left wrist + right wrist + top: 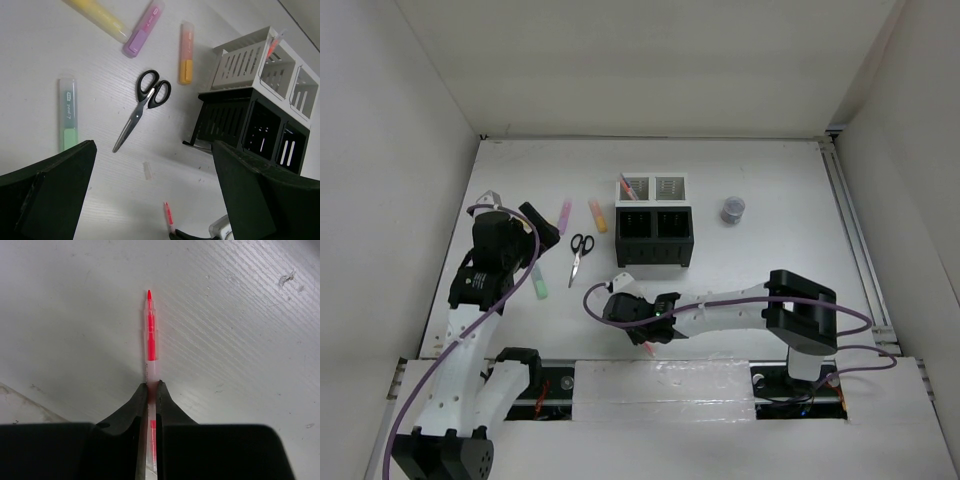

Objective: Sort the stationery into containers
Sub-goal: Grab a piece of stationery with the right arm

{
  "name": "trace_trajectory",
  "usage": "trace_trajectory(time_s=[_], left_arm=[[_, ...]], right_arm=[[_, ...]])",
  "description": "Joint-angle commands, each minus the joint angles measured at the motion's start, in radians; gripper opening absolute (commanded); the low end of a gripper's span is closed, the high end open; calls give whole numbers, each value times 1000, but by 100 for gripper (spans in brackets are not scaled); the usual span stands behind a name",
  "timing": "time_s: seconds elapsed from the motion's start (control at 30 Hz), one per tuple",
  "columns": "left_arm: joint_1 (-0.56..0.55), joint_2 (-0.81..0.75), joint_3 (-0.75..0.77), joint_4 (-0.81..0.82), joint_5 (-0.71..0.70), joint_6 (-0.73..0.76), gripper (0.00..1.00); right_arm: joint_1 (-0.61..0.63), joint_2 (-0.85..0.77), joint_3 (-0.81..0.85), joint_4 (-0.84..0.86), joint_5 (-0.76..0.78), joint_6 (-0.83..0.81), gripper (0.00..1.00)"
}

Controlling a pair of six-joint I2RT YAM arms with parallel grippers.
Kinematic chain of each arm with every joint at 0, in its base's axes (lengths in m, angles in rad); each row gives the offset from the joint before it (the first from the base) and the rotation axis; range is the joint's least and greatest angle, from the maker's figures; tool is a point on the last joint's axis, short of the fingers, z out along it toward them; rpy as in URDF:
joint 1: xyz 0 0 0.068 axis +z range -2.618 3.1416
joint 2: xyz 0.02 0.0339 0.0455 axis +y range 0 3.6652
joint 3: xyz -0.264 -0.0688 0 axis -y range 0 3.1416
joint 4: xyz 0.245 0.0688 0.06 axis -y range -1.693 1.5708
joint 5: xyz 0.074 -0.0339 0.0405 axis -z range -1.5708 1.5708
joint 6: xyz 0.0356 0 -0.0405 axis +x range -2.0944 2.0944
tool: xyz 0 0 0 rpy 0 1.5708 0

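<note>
My right gripper is shut on a thin red pen that lies on the white table, its tip pointing away from the fingers. From above, the pen pokes out beneath that gripper, near the front edge. My left gripper hangs open and holds nothing, above black-handled scissors and the green, pink, orange and yellow highlighters. The white and black mesh containers stand behind; a reddish pen is in the left white one.
A small round grey item sits right of the containers. A short clear plastic piece lies on the table between the scissors and the red pen. White walls enclose the table on three sides.
</note>
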Motion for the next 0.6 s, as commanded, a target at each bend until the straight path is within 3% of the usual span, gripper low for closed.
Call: trace_trajectory(time_s=[0.0,0.4,0.57], left_arm=[[-4,-27,25,29,-1,16,100],[-4,-146,15,-35,25,-106,100],[-4,-97,-146,46,131,-145,98]], right_arm=[[6,17,-13,-33,-30,12,0],[6,-300,13,-231,229,12,0],[6,-443,23,-300,312,12,0]])
